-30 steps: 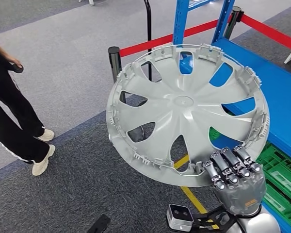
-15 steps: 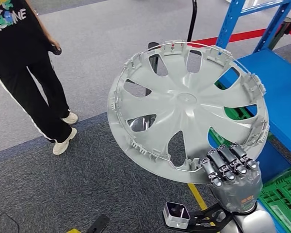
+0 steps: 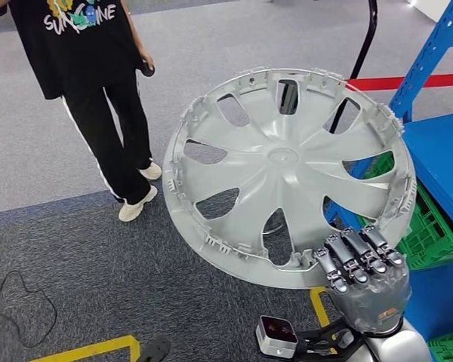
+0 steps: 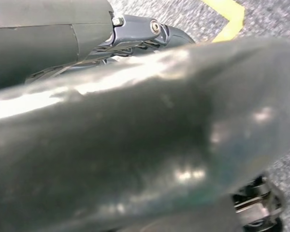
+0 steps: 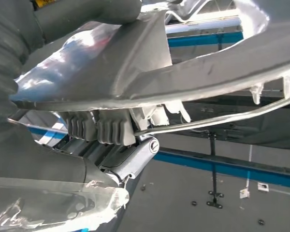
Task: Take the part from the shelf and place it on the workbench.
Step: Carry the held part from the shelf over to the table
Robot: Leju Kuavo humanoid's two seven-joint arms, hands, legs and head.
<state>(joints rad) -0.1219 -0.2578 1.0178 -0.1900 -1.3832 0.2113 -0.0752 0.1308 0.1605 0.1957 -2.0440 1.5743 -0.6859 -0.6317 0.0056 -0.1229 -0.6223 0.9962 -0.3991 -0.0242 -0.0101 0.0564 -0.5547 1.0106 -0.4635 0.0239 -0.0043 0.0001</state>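
Note:
The part is a large silver-grey wheel cover (image 3: pixel 287 162) with several spoke openings, held up tilted over the carpet in the head view. My right hand (image 3: pixel 364 275) grips its near rim from below, fingers curled over the edge. In the right wrist view the cover's glossy face (image 5: pixel 209 72) runs across the frame and my fingers (image 5: pixel 99 128) clamp its rim. In the left wrist view my left hand (image 4: pixel 136 29) shows as a dark grey cover and a finger link; how its fingers lie is hidden.
A person in a black shirt and trousers (image 3: pixel 99 75) stands on the grey carpet at the left. A blue shelf (image 3: pixel 441 158), green crates (image 3: pixel 435 226) and a red barrier tape (image 3: pixel 417 79) are at the right. Yellow floor tape (image 3: pixel 99 348) runs near my feet.
The camera has swung left: the shelf and barrier slid right and the person came into fuller view. The wheel cover stays in my right hand at the same tilt.

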